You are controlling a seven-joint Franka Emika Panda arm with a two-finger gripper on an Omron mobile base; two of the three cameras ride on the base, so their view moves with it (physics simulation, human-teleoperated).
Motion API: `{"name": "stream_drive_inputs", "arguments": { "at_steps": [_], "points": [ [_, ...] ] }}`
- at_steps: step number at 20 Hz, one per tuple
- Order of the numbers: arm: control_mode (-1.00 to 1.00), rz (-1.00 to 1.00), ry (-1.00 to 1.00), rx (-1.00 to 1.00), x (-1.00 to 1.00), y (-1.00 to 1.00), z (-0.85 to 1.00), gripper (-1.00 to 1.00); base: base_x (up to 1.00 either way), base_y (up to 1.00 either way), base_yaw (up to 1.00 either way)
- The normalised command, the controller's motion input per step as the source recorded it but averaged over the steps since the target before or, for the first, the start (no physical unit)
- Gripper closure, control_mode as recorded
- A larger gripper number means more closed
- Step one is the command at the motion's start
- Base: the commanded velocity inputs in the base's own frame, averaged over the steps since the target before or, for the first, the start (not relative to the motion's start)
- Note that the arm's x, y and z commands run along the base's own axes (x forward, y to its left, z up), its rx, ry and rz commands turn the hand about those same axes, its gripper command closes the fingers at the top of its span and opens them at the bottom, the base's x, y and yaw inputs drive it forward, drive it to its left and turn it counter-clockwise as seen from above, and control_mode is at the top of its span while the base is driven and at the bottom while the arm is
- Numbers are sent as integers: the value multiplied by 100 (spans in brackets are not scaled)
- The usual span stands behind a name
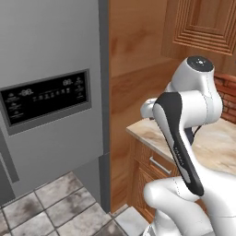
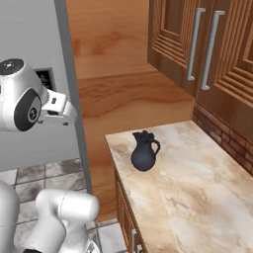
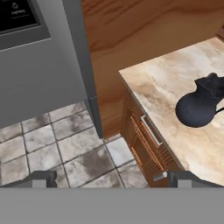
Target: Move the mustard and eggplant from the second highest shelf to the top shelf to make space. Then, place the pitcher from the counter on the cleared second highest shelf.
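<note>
The dark pitcher (image 2: 144, 152) stands upright on the beige marbled counter (image 2: 197, 192), near its left front corner. In the hand view the pitcher (image 3: 199, 107) is at the right, on the counter (image 3: 166, 83). My gripper (image 3: 113, 179) hangs open above the floor and the cabinet front, well short of the pitcher, with nothing between its fingers. The grey fridge door (image 1: 50, 92) stands open with its outer face towards me, so the mustard, the eggplant, the top shelf and the second highest shelf are hidden behind it.
A tall wooden side panel (image 2: 128, 99) separates the fridge from the counter. Brown wall cabinets (image 2: 207, 44) hang over the counter, backed by red brick wall (image 2: 222, 133). A drawer with a metal handle (image 3: 151, 131) sits under the counter edge. Grey tiled floor (image 3: 52, 148) lies below.
</note>
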Motion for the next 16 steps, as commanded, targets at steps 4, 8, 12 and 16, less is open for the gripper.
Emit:
{"name": "stream_drive_inputs", "arguments": {
  "at_steps": [4,8,12,16],
  "points": [
    [-100,0,0,0,0,0,0,-100,0,0,0],
    [-100,0,0,0,0,0,0,-100,0,0,0],
    [-100,7,0,0,0,-8,0,-100,0,0,0],
    [-100,22,0,0,0,-41,-6,-100,0,0,0]
  ]
}}
